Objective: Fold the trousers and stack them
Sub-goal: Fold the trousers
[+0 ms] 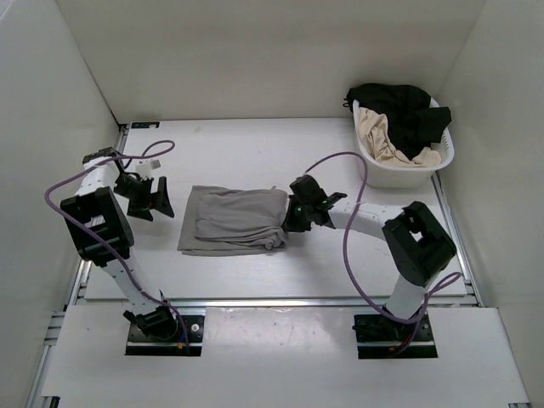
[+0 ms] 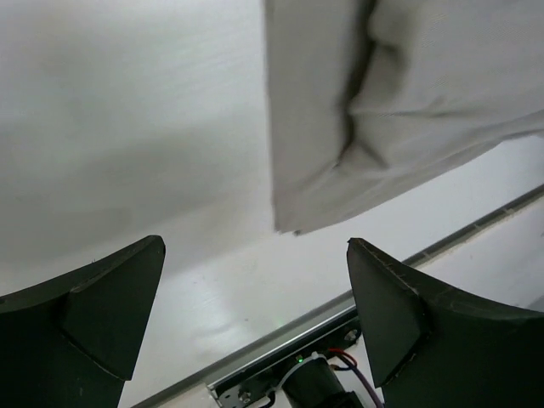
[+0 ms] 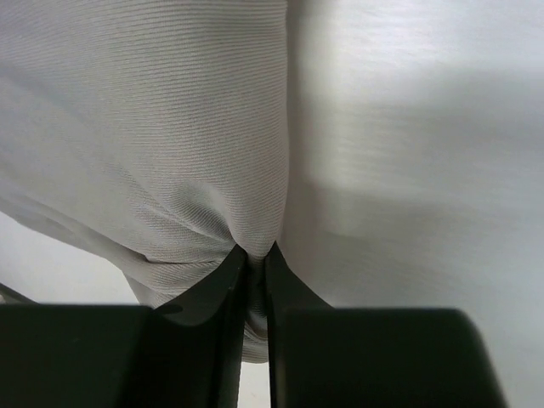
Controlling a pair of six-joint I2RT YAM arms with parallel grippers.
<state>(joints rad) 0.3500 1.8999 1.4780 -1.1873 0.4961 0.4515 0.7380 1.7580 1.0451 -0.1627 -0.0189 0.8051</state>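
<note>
The grey trousers (image 1: 234,218) lie folded into a compact rectangle on the white table, left of centre. My right gripper (image 1: 291,223) is at their right edge, shut on a pinch of the grey fabric (image 3: 195,153); the cloth puckers between the fingertips (image 3: 234,272). My left gripper (image 1: 151,197) is open and empty, a short way left of the trousers and clear of them. In the left wrist view the trousers' corner (image 2: 382,110) lies ahead of the spread fingers (image 2: 399,306).
A white laundry basket (image 1: 378,170) stands at the back right, holding a black garment (image 1: 399,110) and a beige one (image 1: 382,136). White walls enclose the table on three sides. A metal rail (image 1: 280,302) runs along the near edge.
</note>
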